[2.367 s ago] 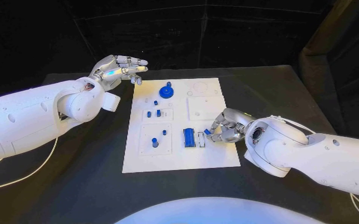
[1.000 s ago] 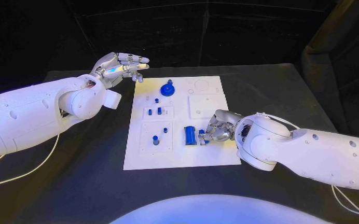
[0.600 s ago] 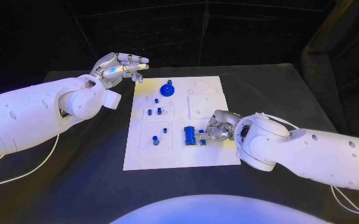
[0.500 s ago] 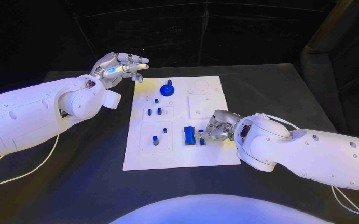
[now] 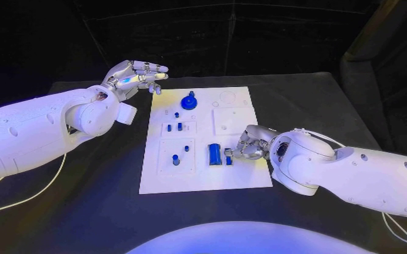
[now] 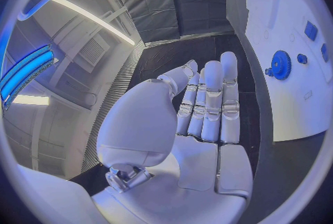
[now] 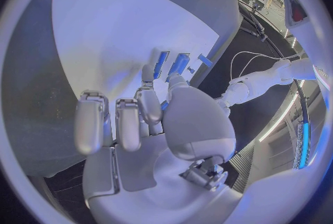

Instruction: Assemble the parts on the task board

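The white task board (image 5: 242,171) lies in the middle of the black table. On it are a blue gear (image 5: 188,102), several small blue pegs (image 5: 176,160) and a blue block (image 5: 214,154) lying flat. My right hand (image 5: 247,147) is low over the board's right half. Its thumb and a fingertip pinch a small blue part (image 5: 229,160) right beside the block. In the right wrist view, that hand (image 7: 160,118) closes toward the blue pieces (image 7: 179,63) on the board (image 7: 125,30). My left hand (image 5: 136,77) hovers off the board's far left corner and holds nothing. The left wrist view has its fingers (image 6: 208,102) straight, with the gear (image 6: 281,63) beyond.
Two white square plates (image 5: 232,120) sit raised on the board, one on its right half and one on its left. Black table (image 5: 93,195) surrounds the board on all sides. A dark curtain (image 5: 229,30) closes off the back.
My right hand has carried the small blue part leftward until it sits beside the blue block. The block lies as it did before. The left hand has kept its place.
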Available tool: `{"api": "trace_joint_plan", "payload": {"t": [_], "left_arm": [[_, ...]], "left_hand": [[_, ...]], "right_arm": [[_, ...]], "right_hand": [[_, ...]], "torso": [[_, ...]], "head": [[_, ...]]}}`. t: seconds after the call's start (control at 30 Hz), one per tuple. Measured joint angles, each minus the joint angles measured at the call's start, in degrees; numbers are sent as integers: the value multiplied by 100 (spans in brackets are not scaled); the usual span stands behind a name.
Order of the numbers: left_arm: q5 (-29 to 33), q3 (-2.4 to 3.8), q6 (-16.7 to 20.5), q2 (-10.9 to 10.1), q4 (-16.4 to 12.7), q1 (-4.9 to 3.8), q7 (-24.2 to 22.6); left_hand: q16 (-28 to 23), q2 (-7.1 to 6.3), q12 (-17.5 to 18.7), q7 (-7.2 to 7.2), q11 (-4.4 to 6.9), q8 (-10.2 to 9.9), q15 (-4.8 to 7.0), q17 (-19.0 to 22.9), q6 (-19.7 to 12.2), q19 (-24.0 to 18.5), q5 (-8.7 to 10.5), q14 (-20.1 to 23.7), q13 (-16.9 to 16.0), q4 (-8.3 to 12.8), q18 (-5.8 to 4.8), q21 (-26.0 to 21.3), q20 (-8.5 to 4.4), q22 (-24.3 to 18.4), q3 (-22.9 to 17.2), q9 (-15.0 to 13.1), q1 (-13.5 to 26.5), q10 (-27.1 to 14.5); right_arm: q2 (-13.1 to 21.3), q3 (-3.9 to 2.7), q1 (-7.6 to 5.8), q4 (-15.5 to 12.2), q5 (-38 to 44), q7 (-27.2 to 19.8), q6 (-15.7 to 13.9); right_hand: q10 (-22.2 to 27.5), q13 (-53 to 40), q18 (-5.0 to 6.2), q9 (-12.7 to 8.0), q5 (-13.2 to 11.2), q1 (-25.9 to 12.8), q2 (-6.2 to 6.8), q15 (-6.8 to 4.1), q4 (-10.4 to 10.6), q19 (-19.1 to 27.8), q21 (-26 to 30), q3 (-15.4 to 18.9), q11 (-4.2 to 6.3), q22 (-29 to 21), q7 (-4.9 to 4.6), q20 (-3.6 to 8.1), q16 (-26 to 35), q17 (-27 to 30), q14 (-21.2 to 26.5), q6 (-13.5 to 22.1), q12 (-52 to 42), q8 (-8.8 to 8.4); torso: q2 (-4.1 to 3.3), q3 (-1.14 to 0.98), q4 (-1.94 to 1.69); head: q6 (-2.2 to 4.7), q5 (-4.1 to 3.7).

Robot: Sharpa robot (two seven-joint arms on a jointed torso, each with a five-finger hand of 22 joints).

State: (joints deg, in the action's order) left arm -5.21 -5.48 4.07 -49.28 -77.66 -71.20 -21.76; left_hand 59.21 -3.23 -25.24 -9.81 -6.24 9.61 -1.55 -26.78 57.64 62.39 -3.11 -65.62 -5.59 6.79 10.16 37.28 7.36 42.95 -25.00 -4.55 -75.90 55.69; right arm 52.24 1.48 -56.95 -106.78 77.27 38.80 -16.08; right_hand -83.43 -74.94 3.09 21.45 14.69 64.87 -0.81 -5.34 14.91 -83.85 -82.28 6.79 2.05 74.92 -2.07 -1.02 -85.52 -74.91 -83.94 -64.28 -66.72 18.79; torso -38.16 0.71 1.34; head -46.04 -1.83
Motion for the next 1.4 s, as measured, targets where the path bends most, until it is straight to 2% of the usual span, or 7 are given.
{"api": "trace_joint_plan", "payload": {"t": [0.27, 0.4, 0.53, 0.63, 0.9, 1.1, 1.4], "left_arm": [[0, -2, 0, 3, 12, 0, 0], [11, -2, 9, 28, 44, 2, -9], [92, -3, 46, 130, 180, 3, -48], [221, -4, 113, 299, 406, 4, -112], [691, 2, 332, 883, 1152, 54, -350], [962, 1, 479, 1325, 1681, 149, -495], [949, 54, 602, 1197, 1367, 254, -473]], "left_hand": [[0, 30, -27, 0, 7, 21, 0, 25, 0, 0, 0, 0, 0, -2, 0, -14, 0, -15, 35, 0, 30, -36], [-114, 45, -27, -13, 0, 24, -25, 101, -13, -112, 0, 175, 15, -83, 0, -144, 7, -81, 116, 0, 106, -84], [-857, 49, 20, -21, -35, 86, -116, 491, -21, -642, 0, 753, 108, -176, -3, -694, 103, -419, 209, 0, 208, -90], [-1799, 27, 286, -21, -103, 86, -230, 939, -22, -1027, 0, 968, 198, -238, -4, -1274, 233, -842, 205, 8, 269, 49], [-3955, -29, 1353, -38, -235, -228, -597, 1822, -168, -1844, 0, 1168, 206, -455, -2, -2740, 697, -2091, 249, 77, 344, 321], [-4700, -7, 1824, -30, -349, -423, -735, 2132, -176, -1975, 0, 1100, 204, -514, -2, -3128, 828, -2603, 452, 77, 322, 328], [-5087, 244, 2210, 291, -79, -828, -475, 2539, -1791, -3186, 203, 2651, 465, -633, -181, -3508, 387, -3118, 1066, 355, 2396, -1363]], "right_arm": [[237, 4, -29, 161, -288, -688, -315], [261, 2, -217, 519, -1207, -1797, -642], [90, -1, -445, 1133, -2429, -2923, -803], [-172, -7, -582, 1782, -3464, -3741, -816], [-1064, -32, -723, 3440, -5498, -5309, -493], [-1664, -128, -756, 4451, -6236, -5923, -76], [-1486, -121, -679, 4047, -6276, -5914, -218]], "right_hand": [[465, 572, 15, -79, 130, 725, 132, 98, -317, 134, 473, 73, -188, -432, -242, -62, 409, 12, -8, 604, 1129, -331], [1220, 1638, 325, -136, 57, 1192, 50, 210, -492, 653, 1329, 26, -303, -1561, -374, -160, 1203, 843, 36, 827, 2825, -485], [2020, 3244, 673, -282, -227, 1601, -103, 450, -539, 1977, 3761, -21, -563, -4120, -582, -377, 4137, 3680, 1219, 1057, 4833, -708], [2288, 4252, 673, -462, -383, 1805, -145, 746, -575, 2384, 4927, -44, -811, -4936, -833, -659, 5543, 4512, 1720, 1136, 5733, -923], [2436, 5757, 672, -969, -584, 1859, -163, 1196, -903, 2817, 6795, 86, -1068, -6255, -895, -1170, 7551, 5967, 2467, 1165, 6296, -1396], [2266, 6627, 672, -1356, -584, 1689, -388, 1159, -1247, 2225, 7338, 164, -1064, -6763, -948, -1122, 7983, 6651, 1769, 1016, 6296, -1502], [3942, 6943, 532, -1638, -842, -652, -65, 766, -1452, 3917, 7624, -54, -807, -7151, -620, -761, 8407, 6952, 3586, 2524, 6563, -1769]], "torso": [[21, 8, -4], [66, 28, -10], [157, 52, -15], [241, 76, -23], [406, 79, -37], [495, 43, -77], [567, 2, -98]], "head": [[73, -35], [143, -54], [248, -73], [333, -87], [678, -80], [970, -66], [1071, 61]]}}
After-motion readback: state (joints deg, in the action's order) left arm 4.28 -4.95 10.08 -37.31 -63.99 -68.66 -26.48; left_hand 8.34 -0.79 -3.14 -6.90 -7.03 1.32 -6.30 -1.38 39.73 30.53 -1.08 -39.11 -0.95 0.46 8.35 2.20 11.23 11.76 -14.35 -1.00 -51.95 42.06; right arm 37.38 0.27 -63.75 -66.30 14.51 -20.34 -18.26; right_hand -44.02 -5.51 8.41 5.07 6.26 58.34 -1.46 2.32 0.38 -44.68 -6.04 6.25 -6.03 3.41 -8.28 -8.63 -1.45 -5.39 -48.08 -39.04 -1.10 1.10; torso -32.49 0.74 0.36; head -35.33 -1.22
